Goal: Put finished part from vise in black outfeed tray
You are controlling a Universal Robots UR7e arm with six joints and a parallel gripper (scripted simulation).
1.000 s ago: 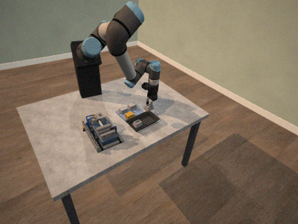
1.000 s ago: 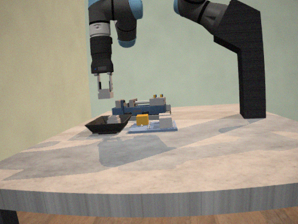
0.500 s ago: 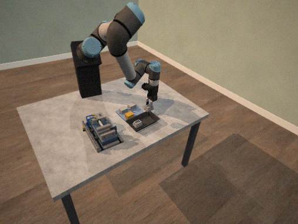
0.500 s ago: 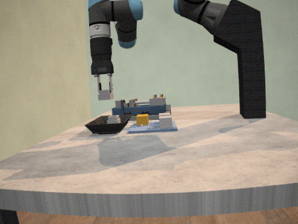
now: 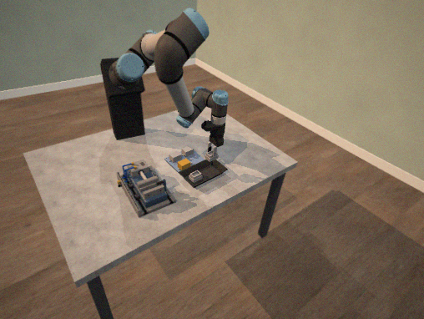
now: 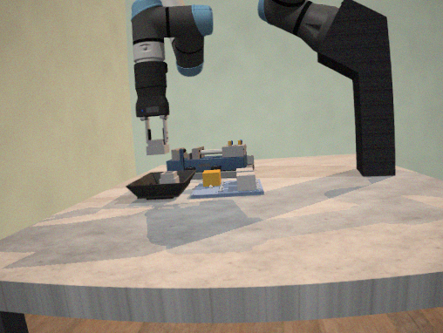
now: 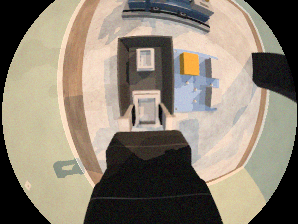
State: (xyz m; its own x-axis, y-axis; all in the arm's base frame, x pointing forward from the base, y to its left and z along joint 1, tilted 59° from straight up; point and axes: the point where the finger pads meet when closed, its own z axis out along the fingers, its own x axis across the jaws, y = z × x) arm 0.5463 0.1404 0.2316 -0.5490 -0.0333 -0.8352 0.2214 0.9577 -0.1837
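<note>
In the exterior view the tray (image 6: 148, 188) sits on the bench (image 6: 262, 244) at the left, with the tool (image 6: 157, 146) directly above its near-left end, pinching the part (image 6: 157, 149) well clear of the rim. The earlier block (image 6: 169, 176) lies in the tray's other end, toward 12 o'clock of the held part in the wrist view. In the wrist view the tray's long axis runs 12 to 6, the block toward 12 and the part over the free end at 6. The vise (image 6: 209, 159) stands behind. The drop looks straight down.
</note>
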